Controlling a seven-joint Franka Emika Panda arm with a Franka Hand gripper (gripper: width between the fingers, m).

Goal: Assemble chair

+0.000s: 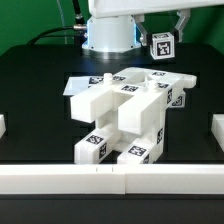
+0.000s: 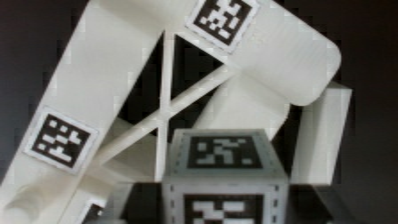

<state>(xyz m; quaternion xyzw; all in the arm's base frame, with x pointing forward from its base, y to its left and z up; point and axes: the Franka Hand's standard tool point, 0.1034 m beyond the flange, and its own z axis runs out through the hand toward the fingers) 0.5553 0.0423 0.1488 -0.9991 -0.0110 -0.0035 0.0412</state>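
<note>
The partly built chair (image 1: 125, 110) stands in the middle of the black table, a cluster of white blocky parts with black-and-white tags. Its cross-braced plate (image 2: 178, 90) fills most of the wrist view, tilted, with tags on its frame. Above and behind the chair, toward the exterior view's right, my gripper (image 1: 163, 36) hangs in the air, shut on a small white tagged block (image 1: 160, 45). In the wrist view that block (image 2: 222, 165) sits between the two fingers of my gripper (image 2: 222, 205), showing a tag on two of its faces.
The robot's white base (image 1: 108, 35) stands at the back, with cables behind it. A low white rail (image 1: 110, 180) runs along the table's front edge, and short white rails stand at the left (image 1: 3, 128) and right (image 1: 217, 130) sides.
</note>
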